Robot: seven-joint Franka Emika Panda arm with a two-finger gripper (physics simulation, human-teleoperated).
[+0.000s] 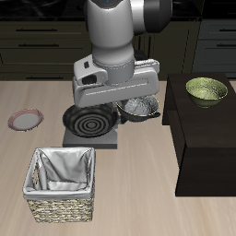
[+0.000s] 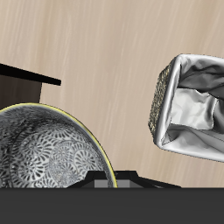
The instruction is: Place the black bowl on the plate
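Note:
The black bowl (image 1: 140, 108), dark outside with a grey-silver mottled inside, hangs under my gripper (image 1: 137, 100), lifted off the table beside the stove plate. My gripper is shut on its rim. In the wrist view the bowl (image 2: 52, 157) fills the near field, close to the camera, with the wooden table far below it. The plate (image 1: 25, 119), small with a pinkish-red rim and a pale centre, lies flat on the table far off to the side, beyond the frying pan. It is out of the wrist view.
A black ridged frying pan (image 1: 91, 121) sits on a grey stove plate beside the bowl. A woven basket with a white liner (image 1: 63, 184) (image 2: 192, 105) stands near the front edge. An olive-green bowl (image 1: 206, 89) rests on a dark cabinet (image 1: 207, 138).

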